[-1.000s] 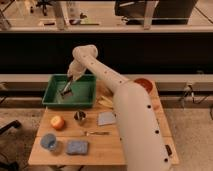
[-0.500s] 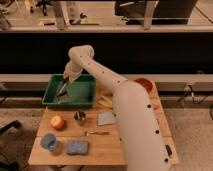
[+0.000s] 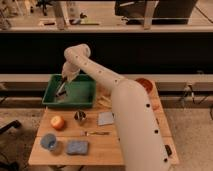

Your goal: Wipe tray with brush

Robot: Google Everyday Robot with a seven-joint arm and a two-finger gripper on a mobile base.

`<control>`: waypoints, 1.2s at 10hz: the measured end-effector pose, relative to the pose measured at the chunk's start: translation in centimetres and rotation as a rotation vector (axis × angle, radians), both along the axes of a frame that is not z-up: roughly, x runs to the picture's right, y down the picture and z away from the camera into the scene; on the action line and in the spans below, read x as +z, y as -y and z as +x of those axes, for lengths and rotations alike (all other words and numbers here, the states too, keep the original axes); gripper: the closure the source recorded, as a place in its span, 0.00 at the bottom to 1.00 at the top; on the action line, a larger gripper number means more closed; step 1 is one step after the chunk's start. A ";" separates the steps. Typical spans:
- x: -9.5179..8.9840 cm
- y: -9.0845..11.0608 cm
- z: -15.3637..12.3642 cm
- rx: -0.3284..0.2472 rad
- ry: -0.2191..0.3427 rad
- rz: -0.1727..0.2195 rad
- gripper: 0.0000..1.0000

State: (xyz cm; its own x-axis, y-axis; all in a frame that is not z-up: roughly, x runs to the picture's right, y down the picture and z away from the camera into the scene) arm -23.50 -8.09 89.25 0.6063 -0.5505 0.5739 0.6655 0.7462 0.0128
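The green tray [image 3: 80, 92] sits at the back left of the wooden table. My white arm reaches over it from the right, and my gripper [image 3: 65, 80] hangs above the tray's left half. The dark brush [image 3: 61, 90] slants down from the gripper, its lower end on the tray floor near the left wall. The gripper is opening and letting go of the brush.
In front of the tray lie an orange [image 3: 57, 122], a metal cup [image 3: 80, 117], a grey square [image 3: 106, 118], a fork [image 3: 96, 133], a blue cup [image 3: 48, 141] and a blue sponge [image 3: 77, 147]. A red-orange bowl [image 3: 144, 83] stands at the back right.
The gripper and brush have swept leftward across the tray, from its middle toward the left wall.
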 end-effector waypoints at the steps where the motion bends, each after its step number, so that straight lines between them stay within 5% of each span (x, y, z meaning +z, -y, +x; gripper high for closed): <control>1: 0.1 0.3 0.2 0.012 -0.008 0.008 0.34; 3: 0.3 1.1 1.1 0.039 -0.028 0.024 0.20; 9: 0.7 1.8 2.5 0.070 -0.067 0.048 0.20; 12: -2.0 2.8 2.5 0.058 -0.052 0.086 0.20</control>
State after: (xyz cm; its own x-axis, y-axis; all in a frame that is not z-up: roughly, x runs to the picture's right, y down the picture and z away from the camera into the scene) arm -20.96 -10.89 87.30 0.6666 -0.5591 0.4930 0.6224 0.7814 0.0447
